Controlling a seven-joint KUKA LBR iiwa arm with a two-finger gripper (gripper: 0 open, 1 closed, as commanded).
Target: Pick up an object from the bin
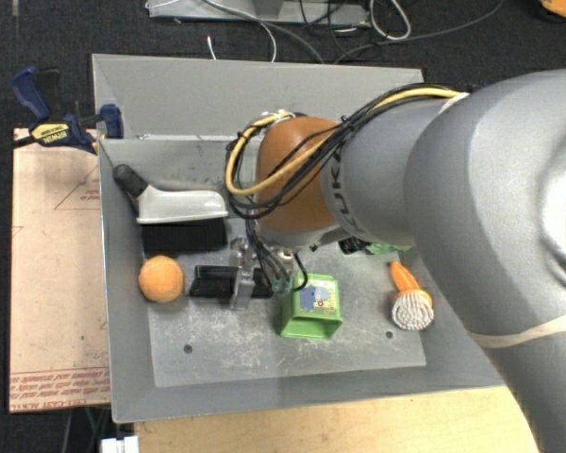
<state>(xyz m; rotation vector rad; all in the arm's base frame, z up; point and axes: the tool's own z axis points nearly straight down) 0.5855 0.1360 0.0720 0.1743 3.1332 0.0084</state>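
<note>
Sitting low at middle of bin (264, 361), tool (250, 279) is between black block (210, 282) and green box (311, 308); open or closed, cannot tell. Risk: off-centre descent shoves block toward orange ball (160, 279), so grasp comes up empty.

Partial dark letters, apparently "KU", on the arm (424, 187) just above the gripper (250, 276); green box (311, 308) label unreadable.

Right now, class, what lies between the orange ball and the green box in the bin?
In the camera view, a small black block lies next to the orange ball, and the claw stands between that block and the green box.
</note>
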